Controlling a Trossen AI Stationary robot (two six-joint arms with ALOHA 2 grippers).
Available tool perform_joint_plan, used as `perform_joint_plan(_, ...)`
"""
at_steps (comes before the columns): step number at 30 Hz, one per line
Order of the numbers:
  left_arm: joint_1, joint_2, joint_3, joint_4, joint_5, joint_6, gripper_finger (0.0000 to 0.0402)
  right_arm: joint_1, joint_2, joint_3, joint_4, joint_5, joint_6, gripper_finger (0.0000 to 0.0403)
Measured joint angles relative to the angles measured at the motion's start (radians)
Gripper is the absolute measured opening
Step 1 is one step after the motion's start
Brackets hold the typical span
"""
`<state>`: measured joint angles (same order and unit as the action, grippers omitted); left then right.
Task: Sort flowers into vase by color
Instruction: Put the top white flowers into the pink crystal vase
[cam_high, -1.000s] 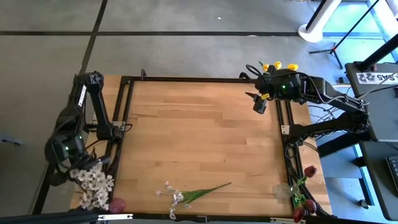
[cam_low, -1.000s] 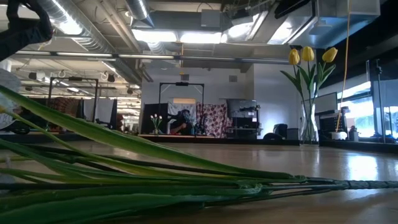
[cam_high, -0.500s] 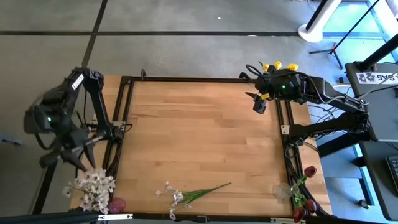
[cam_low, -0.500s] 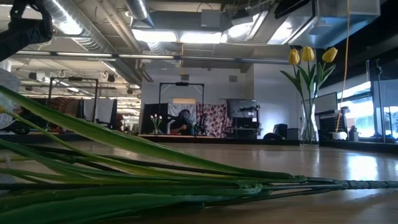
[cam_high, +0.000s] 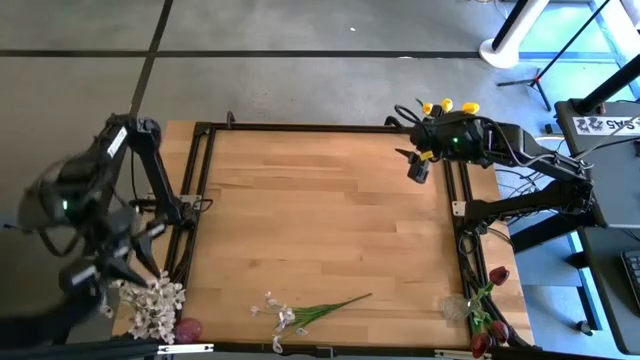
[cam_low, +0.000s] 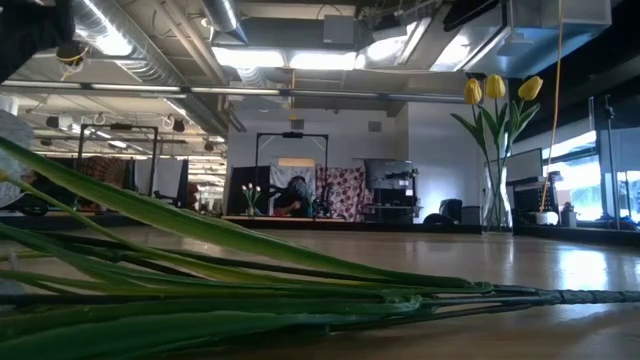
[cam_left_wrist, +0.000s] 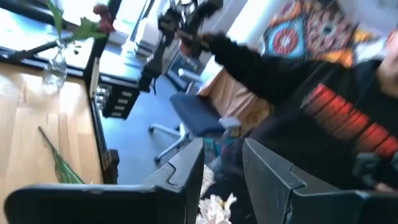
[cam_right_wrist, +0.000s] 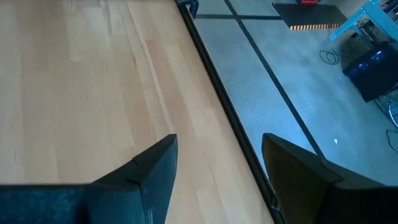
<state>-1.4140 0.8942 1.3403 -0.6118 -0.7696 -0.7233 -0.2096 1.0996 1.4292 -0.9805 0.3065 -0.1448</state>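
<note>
My left gripper (cam_high: 108, 275) (cam_left_wrist: 222, 168) hangs open above a bunch of white-pink blossoms (cam_high: 150, 305) (cam_left_wrist: 214, 208) at the table's near left corner, touching nothing. A pink-red vase stands beside that bunch. One white-pink spray (cam_high: 300, 314) lies flat near the near edge; its green stems (cam_low: 250, 290) fill the low view. Yellow tulips (cam_high: 447, 106) (cam_low: 495, 90) stand in a glass vase at the far right corner. Dark red tulips (cam_high: 488, 300) stand in a vase (cam_left_wrist: 55, 67) at the near right corner. My right gripper (cam_high: 418, 168) (cam_right_wrist: 217, 168) waits open by the yellow tulips.
A black metal frame (cam_high: 300, 128) runs around the wooden table top (cam_high: 320, 220), whose middle is bare wood. A person in a dark sweatshirt (cam_left_wrist: 323, 106) and an office chair (cam_left_wrist: 193, 118) show beyond the table in the left wrist view.
My left arm has lifted up off the white-pink blossom bunch at the near left corner and swung above it, still in motion. The bunch has stayed at the corner. My right arm has kept still.
</note>
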Motion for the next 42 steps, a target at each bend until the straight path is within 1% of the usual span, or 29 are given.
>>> perform_joint_plan(4, 0.021, 0.084, 0.0, -0.001, 0.016, -0.029, 0.0108, 0.0, 0.0, 0.0, -0.034, 0.0, -0.01, 0.0234)
perform_joint_plan(6, 0.029, 0.123, 0.0, -0.022, 0.043, -0.049, 0.0108, 0.0, 0.0, 0.0, -0.04, 0.0, -0.01, 0.0234)
perform_joint_plan(8, 0.04, 0.158, 0.0, -0.08, 0.085, -0.103, 0.0108, 0.0, 0.0, 0.0, -0.042, 0.0, -0.01, 0.0234)
perform_joint_plan(12, 0.057, 0.202, 0.0, -0.187, 0.178, -0.268, 0.0108, 0.0, 0.0, 0.0, -0.043, -0.001, -0.01, 0.0234)
perform_joint_plan(14, 0.057, 0.216, 0.0, -0.181, 0.203, -0.323, 0.0108, 0.0, 0.0, 0.0, -0.043, -0.001, -0.01, 0.0234)
perform_joint_plan(16, 0.057, 0.226, 0.0, -0.173, 0.211, -0.34, 0.0108, 0.0, 0.0, 0.0, -0.043, -0.001, -0.01, 0.0234)
perform_joint_plan(21, 0.057, 0.266, 0.0, -0.234, 0.216, -0.348, 0.0108, 0.0, 0.0, 0.0, -0.046, -0.002, -0.01, 0.0234)
perform_joint_plan(26, 0.057, 0.298, 0.0, -0.259, 0.248, -0.349, 0.0108, 0.0, 0.0, 0.0, -0.065, -0.003, -0.011, 0.0234)
perform_joint_plan(29, 0.072, 0.292, 0.0, -0.263, 0.25, -0.349, 0.0108, 0.0, 0.0, 0.0, -0.078, -0.003, -0.011, 0.0234)
perform_joint_plan(32, 0.098, 0.268, 0.035, -0.263, 0.242, -0.347, 0.0108, 0.0, 0.0, 0.0, -0.078, -0.002, -0.014, 0.0234)
perform_joint_plan(42, 0.114, 0.201, 0.163, -0.264, 0.152, -0.144, 0.0108, 0.0, 0.0, 0.0, -0.076, 0.016, -0.017, 0.0234)
